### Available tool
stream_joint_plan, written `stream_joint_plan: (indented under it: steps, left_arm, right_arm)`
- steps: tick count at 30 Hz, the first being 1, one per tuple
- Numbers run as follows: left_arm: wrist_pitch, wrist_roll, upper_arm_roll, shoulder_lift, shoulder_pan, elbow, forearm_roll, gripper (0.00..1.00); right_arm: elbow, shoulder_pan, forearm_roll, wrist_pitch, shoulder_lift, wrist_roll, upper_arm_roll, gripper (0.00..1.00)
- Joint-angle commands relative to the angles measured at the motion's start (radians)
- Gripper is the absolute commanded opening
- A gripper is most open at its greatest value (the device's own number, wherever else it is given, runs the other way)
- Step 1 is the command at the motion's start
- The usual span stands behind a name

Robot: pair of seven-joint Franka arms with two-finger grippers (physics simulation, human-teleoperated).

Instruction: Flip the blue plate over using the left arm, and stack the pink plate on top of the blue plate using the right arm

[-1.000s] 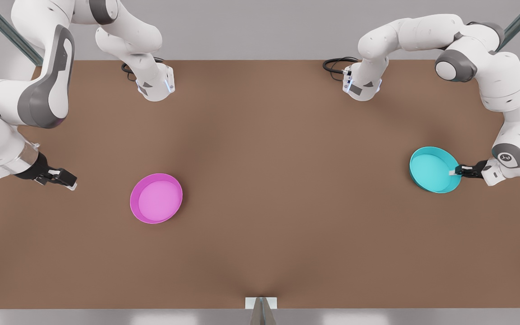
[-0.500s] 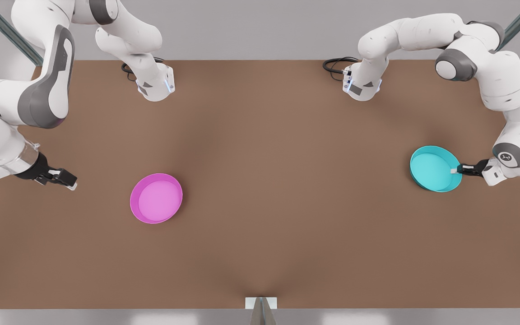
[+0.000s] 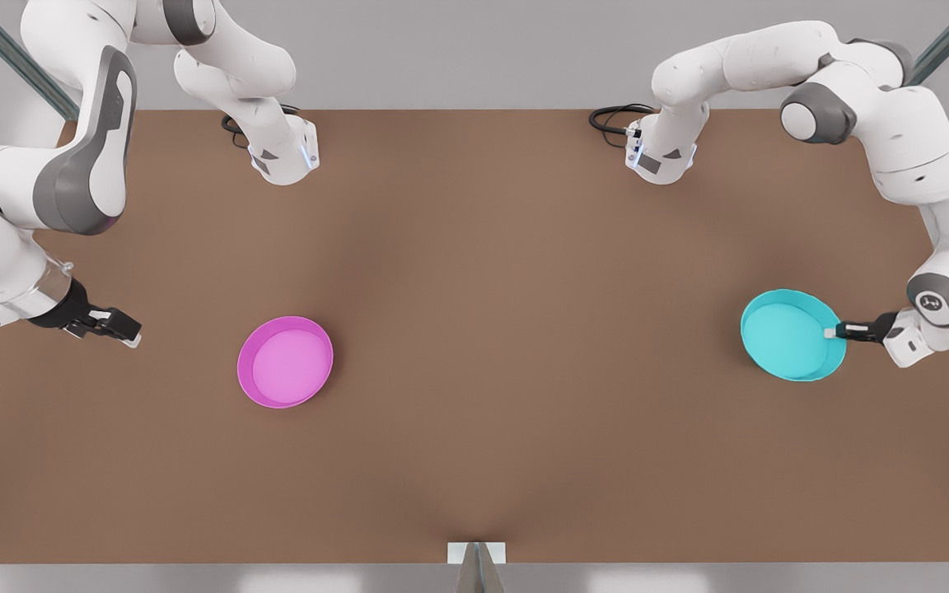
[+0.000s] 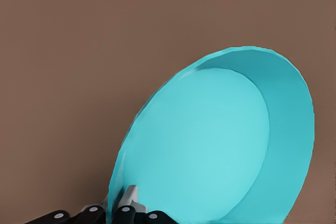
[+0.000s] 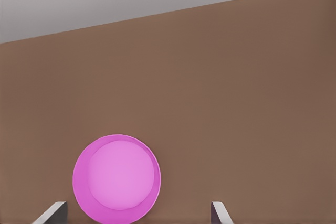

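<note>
Between left fingers, tilted blue plate

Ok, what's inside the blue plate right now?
Nothing: the blue plate shows a bare floor, with only the left gripper clamped on its rim. The table beneath it is covered.

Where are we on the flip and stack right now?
Done: the left gripper has clamped the blue plate by its rim. In hand: the flip; the plate's open side faces up and the wrist view shows it tilted. Left: turning it over, then stacking. The pink plate lies untouched on the table; the right gripper waits open beside it.
</note>
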Motion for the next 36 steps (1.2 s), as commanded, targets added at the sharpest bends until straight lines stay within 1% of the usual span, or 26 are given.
stream_joint_plan:
  steps: [1, 7, 14, 24, 27, 29, 36]
  left_arm:
    - [-0.005, -0.002, 0.000, 0.000, -0.003, 0.008, -0.069, 0.21]
    - [-0.045, -0.055, 0.003, -0.005, -0.070, 0.058, -0.066, 0.21]
    - [-0.046, -0.108, 0.005, -0.012, -0.139, 0.101, -0.005, 0.21]
    - [-0.060, -0.280, 0.006, -0.086, -0.326, 0.103, 0.248, 0.21]
    - [-0.101, -0.331, 0.006, -0.092, -0.385, 0.129, 0.314, 0.21]
    - [-0.141, -0.387, 0.008, -0.094, -0.445, 0.159, 0.380, 0.21]
    - [-0.200, -0.573, 0.008, -0.118, -0.649, 0.161, 0.590, 0.21]
  right_arm:
    - [0.000, 0.001, 0.000, 0.000, 0.000, 0.000, -0.001, 1.00]
    - [0.000, 0.001, 0.000, -0.002, 0.000, 0.000, 0.000, 1.00]
    - [0.000, 0.001, 0.000, -0.002, 0.000, 0.000, -0.001, 1.00]
    - [0.000, 0.001, 0.002, 0.000, -0.002, 0.000, 0.000, 1.00]
    - [0.000, 0.001, 0.002, 0.000, 0.000, 0.000, -0.001, 1.00]
    - [0.000, 0.001, 0.002, 0.000, 0.000, 0.000, -0.001, 1.00]
    - [0.000, 0.001, 0.000, 0.000, 0.000, 0.000, 0.000, 1.00]
